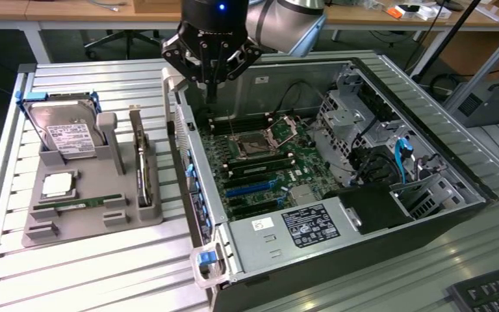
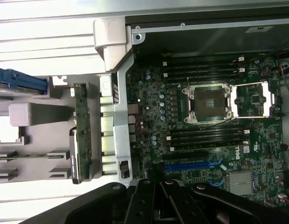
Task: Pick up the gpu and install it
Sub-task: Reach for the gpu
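**Exterior and wrist views, near to far.** A keyboard (image 1: 492,292) lies at the near corner of the slatted counter (image 1: 85,266). Behind it an open computer case (image 1: 182,149) lies on its side, with the power supply (image 1: 306,227) nearest, then the motherboard (image 1: 258,179) and its bare processor socket (image 1: 256,144). Beside the case, on the exterior view's left, a gray holder (image 1: 67,224) carries a memory stick (image 1: 80,203) and, farther back, a hard drive (image 1: 69,138). The gpu (image 1: 145,172) stands on edge in the holder's slot closest to the case. The tool (image 1: 210,83) hangs over the left edge of the motherboard, fingers together and holding nothing. The gpu is nearer the camera than the tool and to its left in the exterior view, well apart from it. The case's side wall stands between them.
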Robot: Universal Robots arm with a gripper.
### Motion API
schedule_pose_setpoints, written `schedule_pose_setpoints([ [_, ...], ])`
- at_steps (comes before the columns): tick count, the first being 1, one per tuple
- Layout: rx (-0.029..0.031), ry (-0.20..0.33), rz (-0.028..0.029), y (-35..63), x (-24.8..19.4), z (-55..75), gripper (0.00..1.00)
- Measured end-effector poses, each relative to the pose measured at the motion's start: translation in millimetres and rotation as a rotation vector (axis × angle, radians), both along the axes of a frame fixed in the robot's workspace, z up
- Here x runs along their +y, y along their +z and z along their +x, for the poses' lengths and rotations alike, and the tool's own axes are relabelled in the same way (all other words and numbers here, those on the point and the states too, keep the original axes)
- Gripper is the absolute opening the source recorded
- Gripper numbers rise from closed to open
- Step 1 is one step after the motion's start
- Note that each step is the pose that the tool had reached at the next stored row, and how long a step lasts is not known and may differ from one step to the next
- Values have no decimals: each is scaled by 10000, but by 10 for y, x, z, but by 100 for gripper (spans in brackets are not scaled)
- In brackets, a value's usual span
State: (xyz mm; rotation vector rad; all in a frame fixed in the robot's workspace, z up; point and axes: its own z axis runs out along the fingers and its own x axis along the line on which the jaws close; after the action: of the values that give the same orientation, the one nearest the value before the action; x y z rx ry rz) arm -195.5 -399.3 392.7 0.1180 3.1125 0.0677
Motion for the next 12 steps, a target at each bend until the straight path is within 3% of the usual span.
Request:
schedule_pose_setpoints([
  [12, 1, 0, 0, -1, 0, -54, 11],
])
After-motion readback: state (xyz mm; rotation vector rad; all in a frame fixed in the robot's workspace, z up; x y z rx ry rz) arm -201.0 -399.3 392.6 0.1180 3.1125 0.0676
